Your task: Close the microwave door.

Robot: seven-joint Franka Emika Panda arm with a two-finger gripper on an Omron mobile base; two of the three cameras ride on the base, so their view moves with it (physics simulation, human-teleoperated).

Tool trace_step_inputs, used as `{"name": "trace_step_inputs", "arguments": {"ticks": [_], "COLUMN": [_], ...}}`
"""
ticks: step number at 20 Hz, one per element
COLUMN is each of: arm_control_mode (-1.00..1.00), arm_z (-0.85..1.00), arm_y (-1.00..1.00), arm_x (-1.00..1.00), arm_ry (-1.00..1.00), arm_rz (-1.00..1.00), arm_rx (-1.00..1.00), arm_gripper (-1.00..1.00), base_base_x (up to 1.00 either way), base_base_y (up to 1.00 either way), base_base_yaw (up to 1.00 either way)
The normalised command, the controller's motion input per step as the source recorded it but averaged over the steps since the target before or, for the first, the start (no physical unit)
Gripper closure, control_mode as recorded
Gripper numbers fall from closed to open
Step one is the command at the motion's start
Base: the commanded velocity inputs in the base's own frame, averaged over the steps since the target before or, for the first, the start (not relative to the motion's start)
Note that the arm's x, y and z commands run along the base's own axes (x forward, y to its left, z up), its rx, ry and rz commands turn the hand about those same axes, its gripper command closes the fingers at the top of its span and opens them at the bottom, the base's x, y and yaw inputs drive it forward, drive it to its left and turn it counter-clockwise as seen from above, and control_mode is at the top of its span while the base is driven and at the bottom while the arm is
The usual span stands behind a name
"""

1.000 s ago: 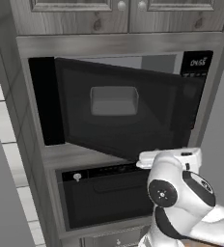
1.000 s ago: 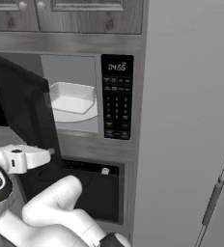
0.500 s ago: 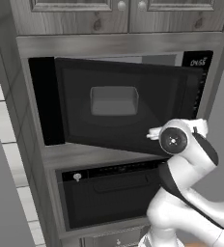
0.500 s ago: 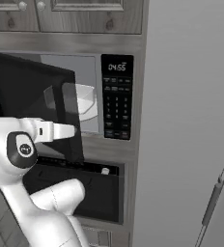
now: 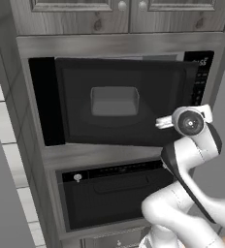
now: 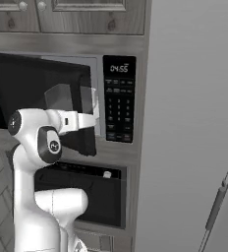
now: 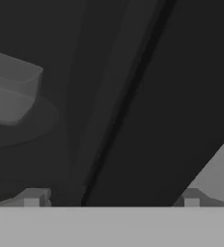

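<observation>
Microwave door (image 5: 119, 101) nearly shut, swung most of the way across the cavity, right edge still a little proud of the frame beside the black keypad panel (image 6: 119, 98). Through the tinted window, a pale rectangular container (image 5: 114, 100) visible inside. Flat dark frame on the door's free edge, seen from the right base view just left of the keypad.

Gripper (image 6: 94, 119) pressed up at the door's right side, arm reaching across from below. In the hand view, 2 finger tips (image 7: 33, 198) set wide apart at the bottom edge, so open, nothing between them; dark door glass close ahead, with a dark bar running diagonally across it and the faint container shape at left.

Below the microwave, black oven door (image 5: 117, 193) closed. Wooden cabinets (image 5: 119, 14) above. Grey fridge side (image 6: 189, 123) to the right, with a handle (image 6: 218, 202) at lower right.
</observation>
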Motion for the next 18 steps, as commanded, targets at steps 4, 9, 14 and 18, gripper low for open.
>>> {"name": "trace_step_inputs", "arguments": {"ticks": [4, 9, 14, 18], "arm_control_mode": [-1.0, -1.0, -1.0, -1.0], "arm_z": [0.0, 0.0, 0.0, 0.0], "arm_y": [-0.19, -0.08, 0.0, 0.0], "arm_x": [0.36, 0.41, 0.39, 0.21], "arm_ry": [0.0, 0.0, 0.0, 0.0], "arm_rz": [0.06, 0.04, 0.01, 0.0], "arm_rx": [0.0, 0.0, 0.0, 0.0], "arm_gripper": [-1.0, -1.0, -1.0, -1.0], "base_base_x": [0.0, 0.0, 0.0, 0.0], "base_base_y": [0.0, 0.0, 0.0, 0.0], "base_base_yaw": [0.0, 0.0, 0.0, 0.0]}}
